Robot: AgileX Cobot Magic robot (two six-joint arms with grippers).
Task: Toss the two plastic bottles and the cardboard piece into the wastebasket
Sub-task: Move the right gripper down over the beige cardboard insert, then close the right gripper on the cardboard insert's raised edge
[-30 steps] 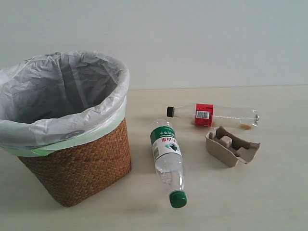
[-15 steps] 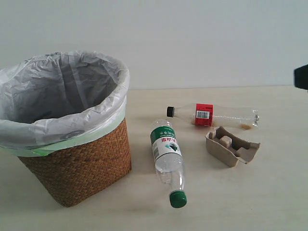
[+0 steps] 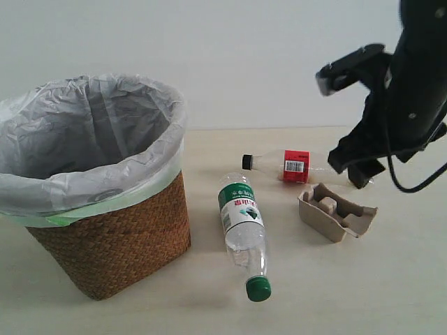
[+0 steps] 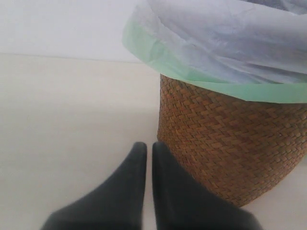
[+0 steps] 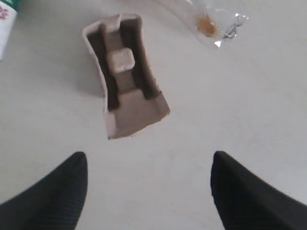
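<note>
Right jaws spread wide, empty, above tabletop [image 5: 240, 110]; cardboard piece [image 5: 125, 76] just ahead, long axis pointing roughly away; left jaws closed beside wastebasket [image 4: 225, 139].

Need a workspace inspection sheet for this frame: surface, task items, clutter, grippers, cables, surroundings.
Surface: pale table, no stains seen.
Job's things: wastebasket upright, bag-lined; green-cap bottle and red-label bottle lying on their sides; cardboard piece hollows up; none in the basket yet.
Clutter: nothing seen.
Grippers: left gripper shut, empty, low beside the wastebasket; right gripper open, empty, above the cardboard piece.
Cables: black cable hangs looped by the right gripper.
Surroundings: plain pale wall.
</note>
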